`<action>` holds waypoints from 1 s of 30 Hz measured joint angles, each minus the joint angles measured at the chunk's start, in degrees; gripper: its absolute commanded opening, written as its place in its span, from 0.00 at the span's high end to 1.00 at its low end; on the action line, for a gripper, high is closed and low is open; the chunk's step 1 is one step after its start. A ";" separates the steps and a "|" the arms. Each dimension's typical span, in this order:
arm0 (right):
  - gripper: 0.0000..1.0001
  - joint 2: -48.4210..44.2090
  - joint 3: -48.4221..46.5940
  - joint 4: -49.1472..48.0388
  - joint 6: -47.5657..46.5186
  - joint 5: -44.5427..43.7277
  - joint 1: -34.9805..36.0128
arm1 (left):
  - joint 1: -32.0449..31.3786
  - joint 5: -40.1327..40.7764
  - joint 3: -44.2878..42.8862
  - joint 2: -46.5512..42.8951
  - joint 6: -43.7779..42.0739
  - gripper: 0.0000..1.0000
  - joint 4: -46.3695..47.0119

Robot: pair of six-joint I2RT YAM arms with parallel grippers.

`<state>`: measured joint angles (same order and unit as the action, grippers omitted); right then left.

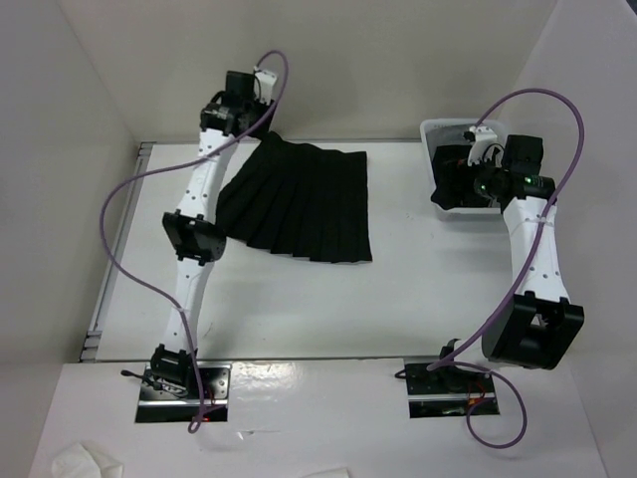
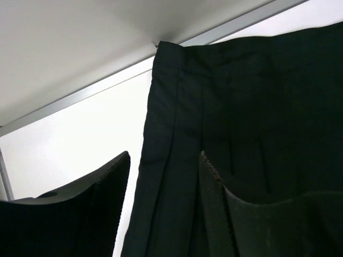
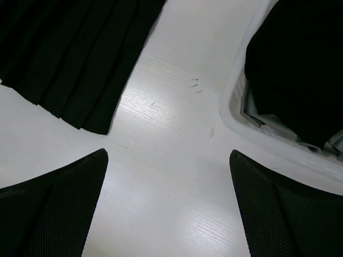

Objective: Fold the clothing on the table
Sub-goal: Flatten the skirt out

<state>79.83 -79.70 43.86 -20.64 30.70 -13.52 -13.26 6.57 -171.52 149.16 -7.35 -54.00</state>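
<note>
The black pleated skirt (image 1: 299,204) lies flat toward eleven o'clock on the white table (image 1: 328,299). The left gripper (image 2: 164,155) hangs at its far-left corner, claw released, fingers astride the side edge. The right gripper (image 3: 167,154) gapes wide above the tabletop, with the skirt at its ten o'clock and a white bin (image 3: 236,123) at two.
</note>
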 measured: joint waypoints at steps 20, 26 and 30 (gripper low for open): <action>0.02 9.44 -4.57 3.69 0.46 -2.49 20.48 | 13.42 -30.71 70.10 -33.42 -2.97 0.07 -8.35; 0.02 26.91 -15.91 3.56 4.09 -14.08 33.11 | 13.57 -25.42 83.14 -43.43 -1.09 0.01 -1.60; 0.02 38.32 -28.48 2.84 7.06 -19.91 39.15 | 14.25 -21.64 86.23 -51.80 0.57 0.01 0.96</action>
<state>118.15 -108.18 46.70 -13.58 10.79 25.63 0.99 -15.07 -85.30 97.36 -6.79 -53.04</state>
